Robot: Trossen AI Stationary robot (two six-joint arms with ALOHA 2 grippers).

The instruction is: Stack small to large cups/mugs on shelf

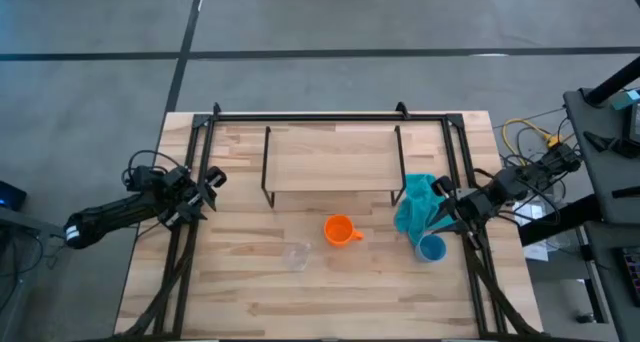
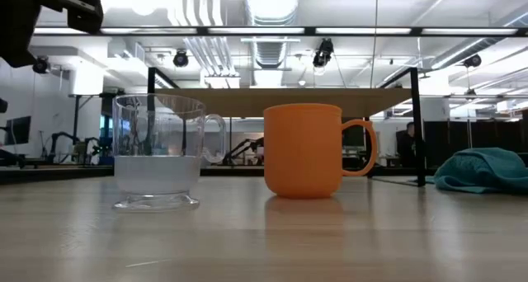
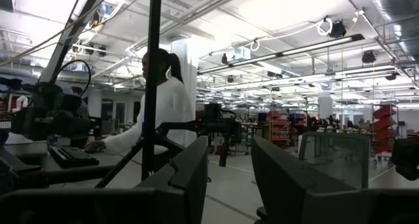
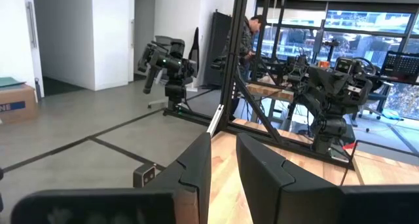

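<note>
The orange mug (image 1: 340,229) stands upright on the table in front of the shelf (image 1: 333,157), its handle toward the right; it also shows in the low view (image 2: 305,150). The clear glass (image 1: 297,255) stands upright to its near left and shows in the low view (image 2: 157,154). The light blue cup (image 1: 431,247) stands upright at the near edge of the teal cloth (image 1: 415,207). My left gripper (image 1: 212,182) is open and empty over the table's left frame (image 3: 229,178). My right gripper (image 1: 438,206) is open and empty beside the cloth's right edge (image 4: 224,171).
The shelf board stands on thin black wire legs (image 1: 267,172) at the table's far middle. Black frame rails (image 1: 190,232) run along both table sides. Bare wood lies in front of the cups. A person (image 3: 160,112) sits in the room beyond the table.
</note>
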